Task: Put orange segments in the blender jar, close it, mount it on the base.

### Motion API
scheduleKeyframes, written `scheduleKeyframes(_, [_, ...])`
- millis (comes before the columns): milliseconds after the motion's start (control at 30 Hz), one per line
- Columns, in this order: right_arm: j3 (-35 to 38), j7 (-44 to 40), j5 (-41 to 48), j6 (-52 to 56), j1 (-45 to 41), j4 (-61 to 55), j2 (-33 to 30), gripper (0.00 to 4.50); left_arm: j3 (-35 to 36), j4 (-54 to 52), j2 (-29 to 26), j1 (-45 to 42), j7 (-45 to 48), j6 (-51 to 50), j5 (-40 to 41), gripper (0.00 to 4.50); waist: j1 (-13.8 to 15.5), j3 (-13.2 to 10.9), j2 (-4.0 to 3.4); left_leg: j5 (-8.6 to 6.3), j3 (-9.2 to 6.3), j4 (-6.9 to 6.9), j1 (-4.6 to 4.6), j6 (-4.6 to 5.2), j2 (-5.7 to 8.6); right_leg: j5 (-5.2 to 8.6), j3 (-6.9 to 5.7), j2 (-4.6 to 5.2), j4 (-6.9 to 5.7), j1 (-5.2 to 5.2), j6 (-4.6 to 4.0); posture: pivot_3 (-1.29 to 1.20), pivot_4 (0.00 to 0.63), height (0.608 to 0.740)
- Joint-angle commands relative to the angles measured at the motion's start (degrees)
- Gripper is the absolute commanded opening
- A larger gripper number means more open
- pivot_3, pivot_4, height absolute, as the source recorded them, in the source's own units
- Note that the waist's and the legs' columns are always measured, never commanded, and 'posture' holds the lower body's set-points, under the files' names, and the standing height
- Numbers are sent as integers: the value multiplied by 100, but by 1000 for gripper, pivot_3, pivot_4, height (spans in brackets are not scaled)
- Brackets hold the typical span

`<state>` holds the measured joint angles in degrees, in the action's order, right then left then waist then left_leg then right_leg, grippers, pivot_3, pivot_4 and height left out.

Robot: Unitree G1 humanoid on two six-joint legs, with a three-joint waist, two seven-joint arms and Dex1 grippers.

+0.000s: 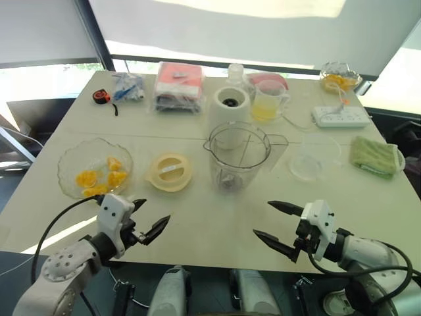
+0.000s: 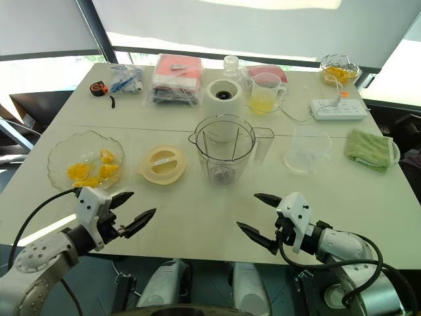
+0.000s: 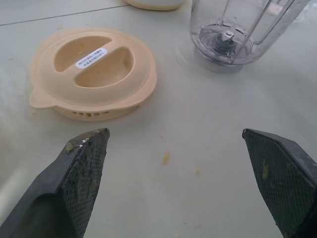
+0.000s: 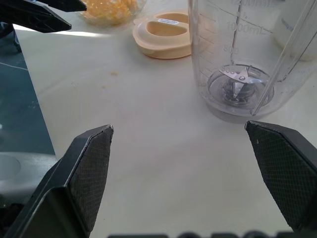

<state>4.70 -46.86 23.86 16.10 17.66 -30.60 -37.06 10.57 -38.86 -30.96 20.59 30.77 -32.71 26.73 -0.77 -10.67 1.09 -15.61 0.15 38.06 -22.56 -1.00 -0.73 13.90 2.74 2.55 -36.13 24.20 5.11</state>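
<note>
- Presently, no step of the task appears begun: the blender jar [image 1: 237,155] stands upright and empty at mid-counter, its blade hub bare.
- The orange segments [image 1: 99,178] lie in a clear glass dish [image 1: 72,159] near the counter's left edge, just ahead of the left end effector [image 1: 148,222].
- The base [image 1: 230,102] stands just behind the jar, apart from it, socket uppermost.
- The cream lid [image 1: 170,172] lies flat between dish and jar.
- Left end effector: fingers spread wide, holding nothing, hovering over the near edge of the counter [image 1: 197,224].
- Right end effector [image 1: 279,225]: likewise wide and empty.
- Judgement: the next move calls for the left arm to reach the dish and pinch one soft wedge lightly, then carry it over the jar's mouth.
- Writing: the jar wall bears a scale reading "1000mL"; the lid's white sticker is illegible.
</note>
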Motion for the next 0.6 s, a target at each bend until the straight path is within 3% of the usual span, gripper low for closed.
scheduleKeyframes(33, [-1,-62,44,-63,-29,-72,-22,4470,-40,-197,63,39,-49,78,31,4477,0,0,0,0,0,0,-1,0,0,0,0,0,0,0,0,0,150,740])
scheduleKeyframes(600, [-229,-129,-25,-25,-444,217,10,4470,125,-223,57,-388,-322,-158,119,4477,1,2,2,0,5,0,1,1,0,-3,0,-7,-2,0,-2,0,150,740])
